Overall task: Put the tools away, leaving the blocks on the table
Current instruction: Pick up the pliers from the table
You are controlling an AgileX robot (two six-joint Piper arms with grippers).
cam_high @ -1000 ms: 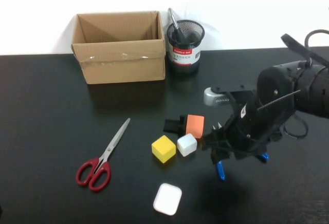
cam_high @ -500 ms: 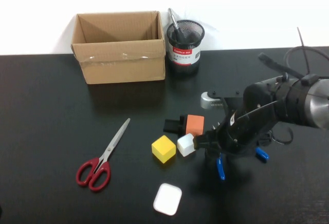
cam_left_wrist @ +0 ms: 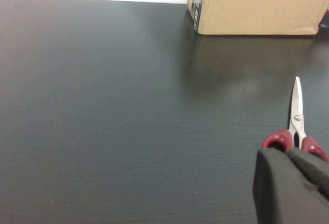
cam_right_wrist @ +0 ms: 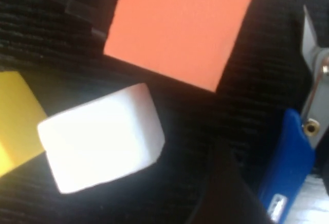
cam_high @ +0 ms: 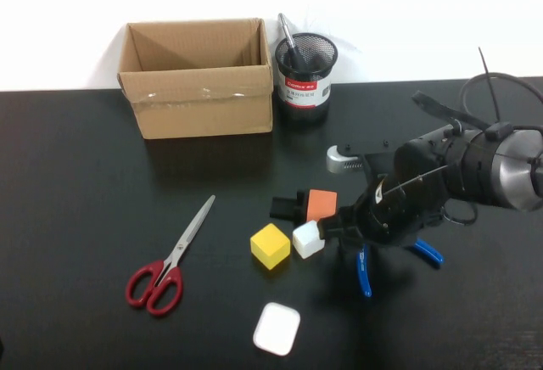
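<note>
White cube between yellow cube and blue-handled pliers

High view angled down, wrist views close, sharing scissors, white cube

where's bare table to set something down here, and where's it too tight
Bare table: the wide stretch left of the scissors, below the cardboard box; shut left gripper hangs well above the table. Crowded: right gripper over blue pliers, beside white cube, orange block, yellow cube.
</note>
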